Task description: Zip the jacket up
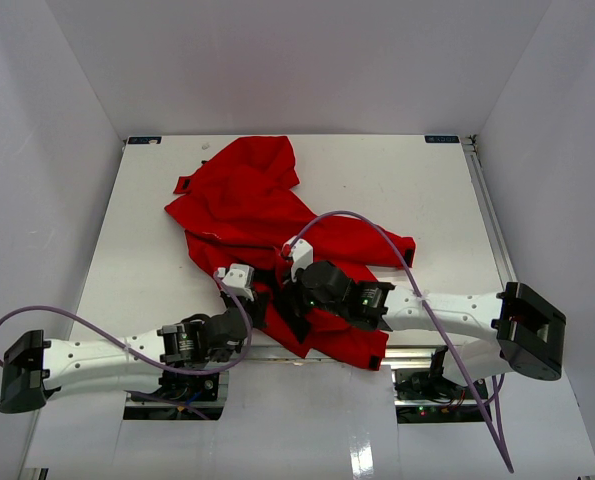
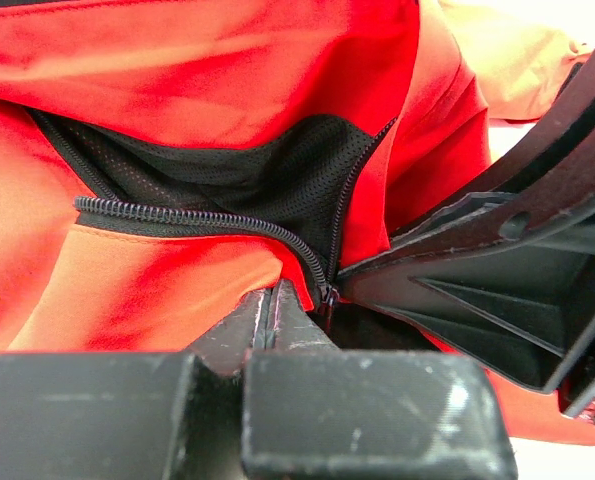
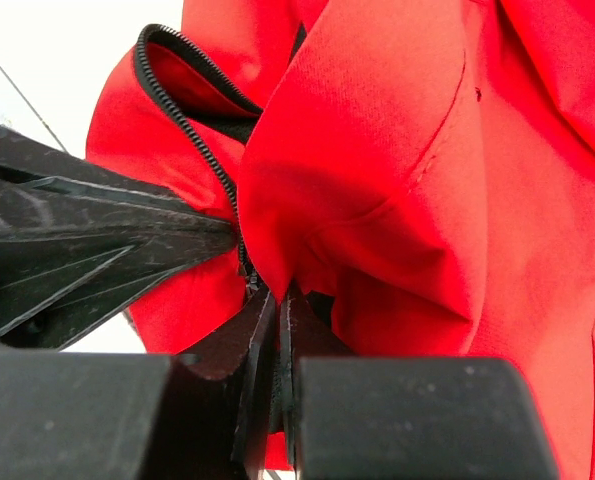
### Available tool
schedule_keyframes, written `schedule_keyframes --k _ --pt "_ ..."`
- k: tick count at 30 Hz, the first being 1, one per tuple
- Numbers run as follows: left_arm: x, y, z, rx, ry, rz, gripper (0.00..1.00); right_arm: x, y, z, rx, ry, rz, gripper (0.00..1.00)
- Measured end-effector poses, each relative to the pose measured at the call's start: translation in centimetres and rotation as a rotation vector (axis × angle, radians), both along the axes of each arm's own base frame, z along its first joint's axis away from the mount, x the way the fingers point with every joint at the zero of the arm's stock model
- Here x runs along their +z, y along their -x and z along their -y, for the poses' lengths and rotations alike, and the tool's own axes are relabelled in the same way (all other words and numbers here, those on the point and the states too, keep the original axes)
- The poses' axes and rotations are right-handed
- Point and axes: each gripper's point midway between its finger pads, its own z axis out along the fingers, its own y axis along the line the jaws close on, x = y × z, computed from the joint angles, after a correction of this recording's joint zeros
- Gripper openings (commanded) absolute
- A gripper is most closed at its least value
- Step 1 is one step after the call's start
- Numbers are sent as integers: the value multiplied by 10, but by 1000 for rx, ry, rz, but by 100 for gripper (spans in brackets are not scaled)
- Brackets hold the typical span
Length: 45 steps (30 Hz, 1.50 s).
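Jacket (image 1: 247,200) pinched by left hand (image 2: 274,298), right hand (image 3: 277,298)

jacket (image 1: 267,215): bright red, crumpled, spread from the table's far edge to its near edge
zipper (image 2: 177,213): dark, unzipped, teeth parted
lining (image 2: 277,170): black mesh, exposed in the gap

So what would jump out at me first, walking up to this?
The crumpled red jacket sprawls across the middle of the white table. Then the left gripper and right gripper, both pinched shut on it at its near edge, tips almost meeting. Close up, its dark zipper gapes open over black mesh lining.
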Motion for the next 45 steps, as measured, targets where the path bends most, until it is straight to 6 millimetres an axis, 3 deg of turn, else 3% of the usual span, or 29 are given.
schedule_keyframes --k 7,15,24,37,45 --pt "2 0 -1 4 6 5 0 0 -3 1 -24 -3 -1 8" --pt "-11 -2 -2 17 -54 -7 0 1 1 -2 -15 -20 -13 8" --pt "0 -2 -3 18 -6 3 0 9 4 -3 -1 -57 -8 8" --pt "16 14 6 -148 46 46 0 23 7 3 65 -60 73 8" --pt "11 19 15 -217 9 45 0 35 17 2 141 -85 98 8"
